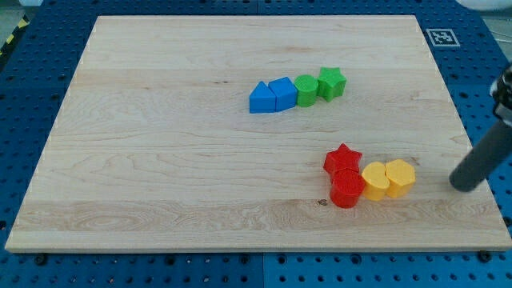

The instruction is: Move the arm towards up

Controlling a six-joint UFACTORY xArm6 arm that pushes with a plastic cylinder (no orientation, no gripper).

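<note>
Risk first: my tip point(462, 186) sits at the right side of the desk point(160, 160), just right of the yellow hexagon block point(401, 177), not touching it afaict. The task is to go up, i.e. toward the far edge. If I drift left while moving, the rod could clip the yellow hexagon and shove it into the yellow round block point(374, 181), then the red cylinder point(346, 189) and red star point(342, 159). A straight path looks clear. The far cluster, blue blocks point(270, 96), green cylinder point(306, 90) and green star point(331, 82), is well left, so low risk. Fingers: none on this rig, just a bare rod, so nothing apart or together, nothing held, and the tip touches only the desk.
</note>
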